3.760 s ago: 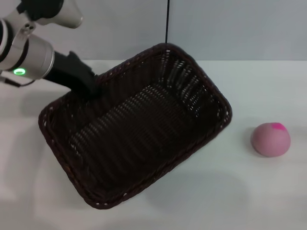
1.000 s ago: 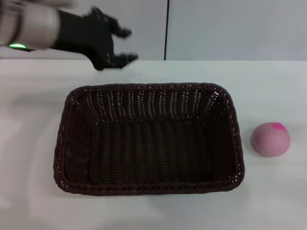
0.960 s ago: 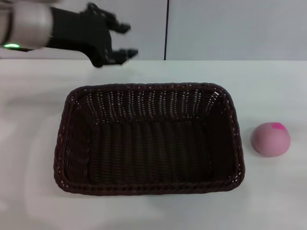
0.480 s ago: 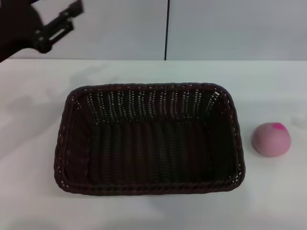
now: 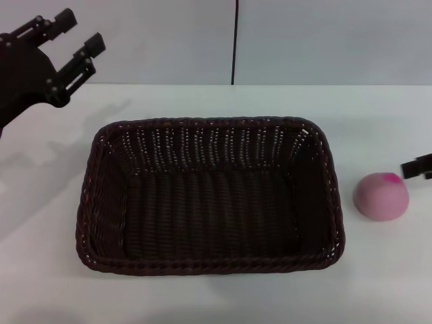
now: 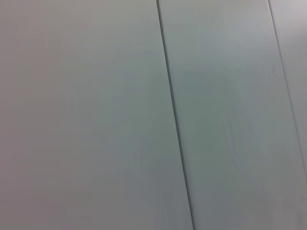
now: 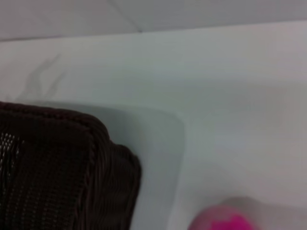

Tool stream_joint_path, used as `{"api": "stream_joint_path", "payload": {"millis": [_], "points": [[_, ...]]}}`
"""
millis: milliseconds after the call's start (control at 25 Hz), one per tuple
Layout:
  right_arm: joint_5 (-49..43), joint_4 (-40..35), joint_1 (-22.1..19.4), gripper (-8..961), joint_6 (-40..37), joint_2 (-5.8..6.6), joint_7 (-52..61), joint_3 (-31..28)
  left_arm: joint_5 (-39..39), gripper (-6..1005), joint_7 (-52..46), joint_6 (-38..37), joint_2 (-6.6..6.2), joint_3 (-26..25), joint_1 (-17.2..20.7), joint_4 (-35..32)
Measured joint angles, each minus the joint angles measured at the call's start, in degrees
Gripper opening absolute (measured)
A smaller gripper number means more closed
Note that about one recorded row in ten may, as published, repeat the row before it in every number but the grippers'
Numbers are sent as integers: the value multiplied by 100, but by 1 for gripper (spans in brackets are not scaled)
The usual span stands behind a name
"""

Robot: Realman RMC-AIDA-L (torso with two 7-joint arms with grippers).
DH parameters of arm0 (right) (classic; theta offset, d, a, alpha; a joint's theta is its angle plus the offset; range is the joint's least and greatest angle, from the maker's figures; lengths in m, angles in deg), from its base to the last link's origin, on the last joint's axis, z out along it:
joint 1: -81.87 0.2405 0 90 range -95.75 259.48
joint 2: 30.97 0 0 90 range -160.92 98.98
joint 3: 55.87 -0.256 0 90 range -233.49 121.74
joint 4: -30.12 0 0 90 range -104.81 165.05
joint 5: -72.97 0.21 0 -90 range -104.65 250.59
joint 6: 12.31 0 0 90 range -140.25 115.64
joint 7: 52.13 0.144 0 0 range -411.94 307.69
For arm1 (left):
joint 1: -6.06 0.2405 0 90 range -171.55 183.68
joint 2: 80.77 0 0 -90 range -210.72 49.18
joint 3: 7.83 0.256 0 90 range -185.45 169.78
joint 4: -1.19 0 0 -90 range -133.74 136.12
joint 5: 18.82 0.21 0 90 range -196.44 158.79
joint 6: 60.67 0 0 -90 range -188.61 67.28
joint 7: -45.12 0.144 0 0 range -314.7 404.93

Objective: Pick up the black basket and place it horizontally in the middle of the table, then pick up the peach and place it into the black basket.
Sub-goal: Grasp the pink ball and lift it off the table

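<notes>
The black basket lies lengthwise across the middle of the white table, empty, with nothing holding it. The peach sits on the table just right of the basket. My left gripper is open and empty, raised above the table's far left corner, clear of the basket. A small dark part of my right gripper shows at the right edge, just above the peach. The right wrist view shows the basket's corner and the top of the peach.
A pale wall with a dark vertical seam stands behind the table. The left wrist view shows only this wall. Bare tabletop lies left of the basket, in front of it and around the peach.
The basket went from tilted in my left gripper to lying flat and released. My left gripper drew away up and to the left. My right gripper has come in at the right edge by the peach.
</notes>
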Motion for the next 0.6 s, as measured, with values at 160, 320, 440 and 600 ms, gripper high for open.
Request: {"api": "stream_joint_path", "payload": {"millis": [160, 320, 440, 600], "points": [[-38, 443, 149, 653, 383, -57, 60, 361, 4, 511, 17, 41, -4, 33, -43, 46], [-66, 722, 244, 653, 744, -71, 274, 916, 7, 511, 22, 78, -11, 46, -65, 37], [-90, 836, 284, 652, 954, -90, 361, 1099, 5, 510, 25, 131, -16, 46, -85, 35], [-362, 987, 391, 652, 1042, -115, 405, 1171, 1, 509, 47, 174, -17, 43, -106, 67]]}}
